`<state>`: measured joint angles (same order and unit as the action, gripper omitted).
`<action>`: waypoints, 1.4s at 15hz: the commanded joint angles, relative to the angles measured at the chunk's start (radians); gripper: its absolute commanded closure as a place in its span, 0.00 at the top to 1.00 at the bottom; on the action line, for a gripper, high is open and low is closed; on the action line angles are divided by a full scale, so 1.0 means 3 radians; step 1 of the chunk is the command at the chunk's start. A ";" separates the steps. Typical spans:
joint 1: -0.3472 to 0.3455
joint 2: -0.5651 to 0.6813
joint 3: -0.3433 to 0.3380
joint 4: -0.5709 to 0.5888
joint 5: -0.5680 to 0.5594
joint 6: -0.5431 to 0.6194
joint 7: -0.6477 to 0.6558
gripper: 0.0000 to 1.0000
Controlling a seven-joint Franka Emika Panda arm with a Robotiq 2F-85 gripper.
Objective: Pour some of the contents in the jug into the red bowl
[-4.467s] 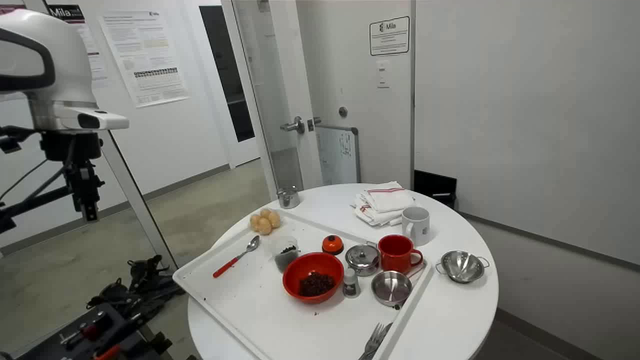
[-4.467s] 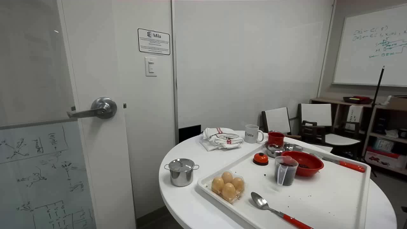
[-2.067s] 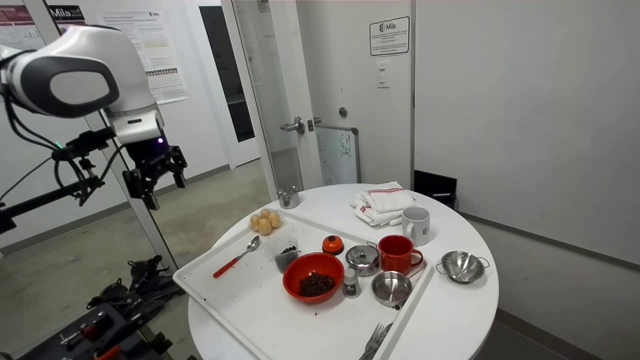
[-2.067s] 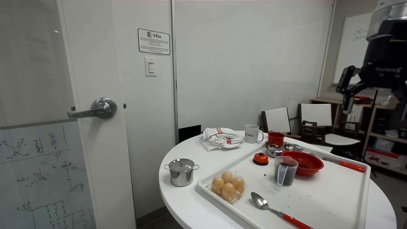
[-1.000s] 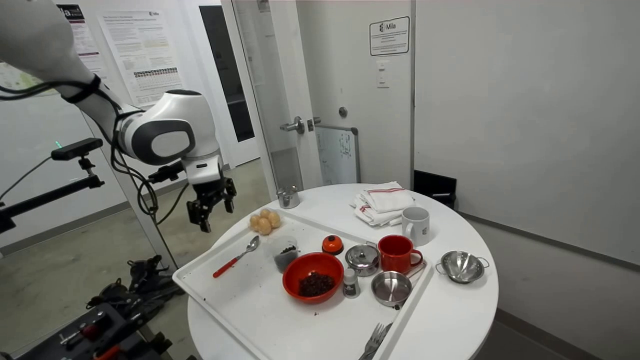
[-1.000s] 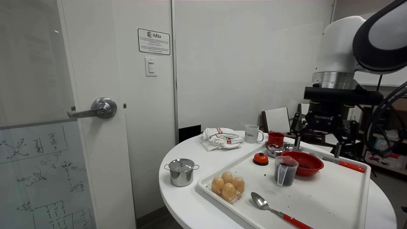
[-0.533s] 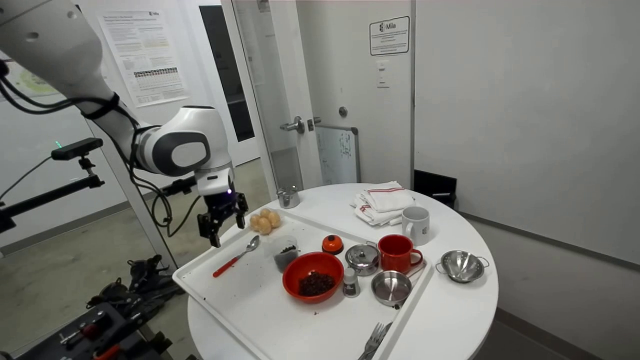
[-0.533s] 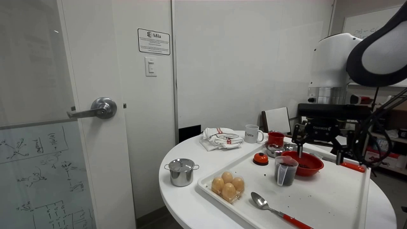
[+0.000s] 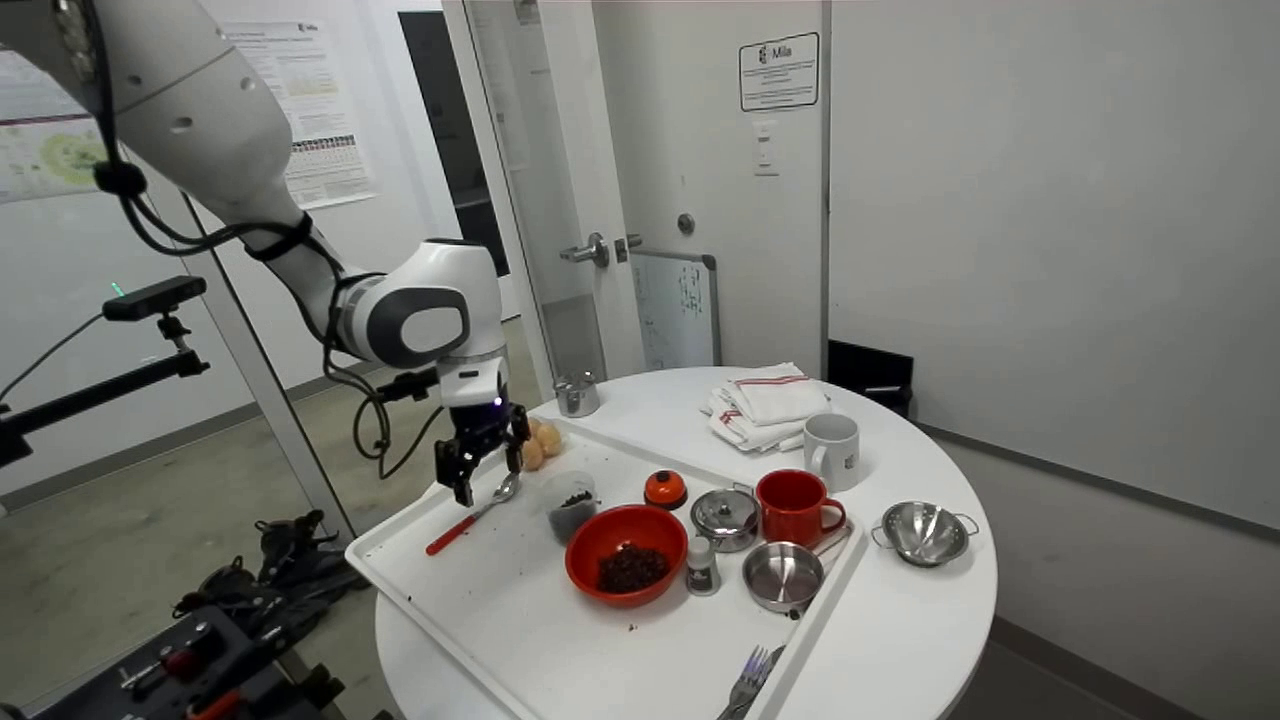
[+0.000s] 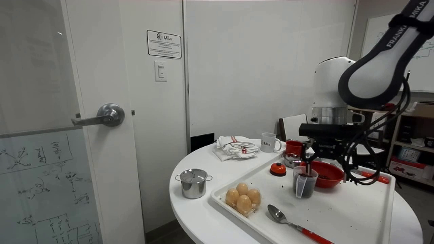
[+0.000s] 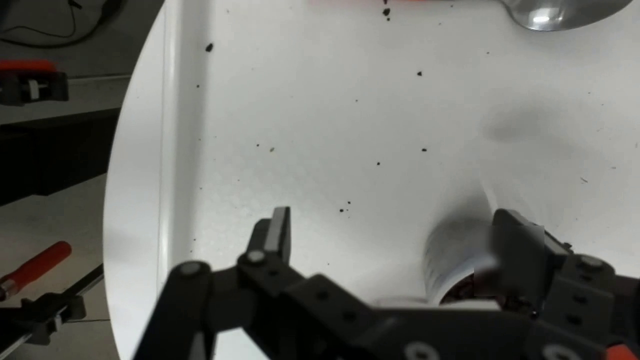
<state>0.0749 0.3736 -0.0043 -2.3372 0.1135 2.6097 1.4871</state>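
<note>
The jug (image 9: 572,517) is a small translucent measuring cup with dark contents. It stands upright on the tray beside the red bowl; it also shows in an exterior view (image 10: 305,184). The red bowl (image 9: 603,535) is wide and holds dark bits at its bottom; it shows partly behind the jug in an exterior view (image 10: 332,182). My gripper (image 9: 490,483) points down, open and empty, above the tray on the spoon's side of the jug. In the wrist view the gripper (image 11: 392,212) has the jug (image 11: 442,250) below, near its right finger, which hides part of it.
On the white tray (image 9: 500,630) lie a red-handled spoon (image 9: 470,525), several eggs (image 10: 243,198), an orange timer (image 9: 665,490), a shaker (image 9: 702,568), steel pots (image 9: 725,518) and a red mug (image 9: 795,508). A lidded pot (image 10: 193,184), towels (image 10: 236,147) and a grey mug (image 9: 832,450) stand beyond its rim.
My arm has swung in from beside the table and come down over the tray, toward the jug. The gripper stays open. The jug and the bowl have not moved.
</note>
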 commanded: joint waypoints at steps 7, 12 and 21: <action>-0.0028 0.0699 -0.0040 0.0955 0.0202 -0.0574 -0.0149 1.00; -0.0038 0.0945 -0.0080 0.1221 0.0208 -0.0726 -0.0193 0.73; -0.0026 0.0992 -0.0086 0.1311 0.0209 -0.0759 -0.0250 0.07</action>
<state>0.0638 0.6630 -0.0259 -1.9719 0.1539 2.4121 1.4483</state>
